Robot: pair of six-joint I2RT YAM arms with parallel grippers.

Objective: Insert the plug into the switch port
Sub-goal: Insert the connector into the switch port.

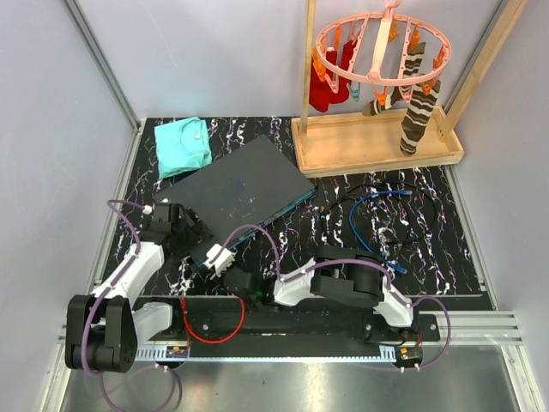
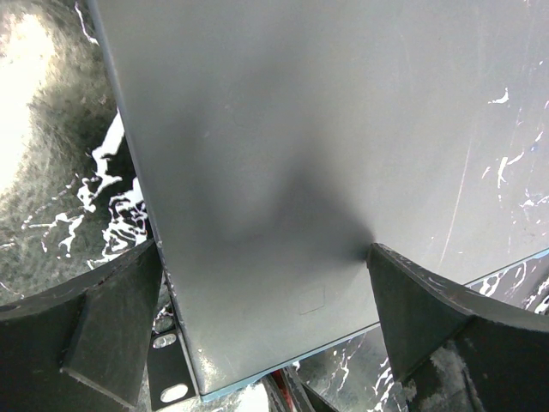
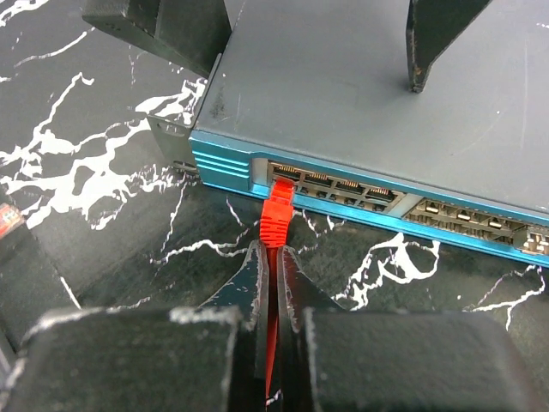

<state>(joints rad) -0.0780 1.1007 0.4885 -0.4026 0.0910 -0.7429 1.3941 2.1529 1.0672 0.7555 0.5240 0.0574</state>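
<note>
Presently, at the table's (image 1: 446, 257) far left corner, we note a folded teal cloth (image 1: 183, 146). Nearer, by the left edge, the left gripper (image 1: 176, 227) sits over the switch's near left corner. Its fingers are spread wide. In the right wrist view, one finger (image 3: 163, 26) stands just beside the short end of the switch and the other (image 3: 437, 39) reaches down onto the grey top. We cannot tell whether either presses.

The switch (image 1: 244, 184) lies flat on the left half of the table, turned at an angle, with its far edge just beside the cloth. Its teal socket edge (image 3: 360, 193) faces the near right.

At the left end of that edge we find the red plug (image 3: 277, 210), its nose at the mouth of the leftmost socket. How deep it sits we cannot tell. The right gripper (image 3: 273, 257) is just behind it, fingers pressed together and pinching the red cable (image 3: 273, 343) where it leaves the plug. The cable loops along the near edge.

Further right, loose blue and black leads (image 1: 369, 215) lie on the table. At the far right corner stands a wooden rack (image 1: 377, 146) with socks clipped to a pink ring.
</note>
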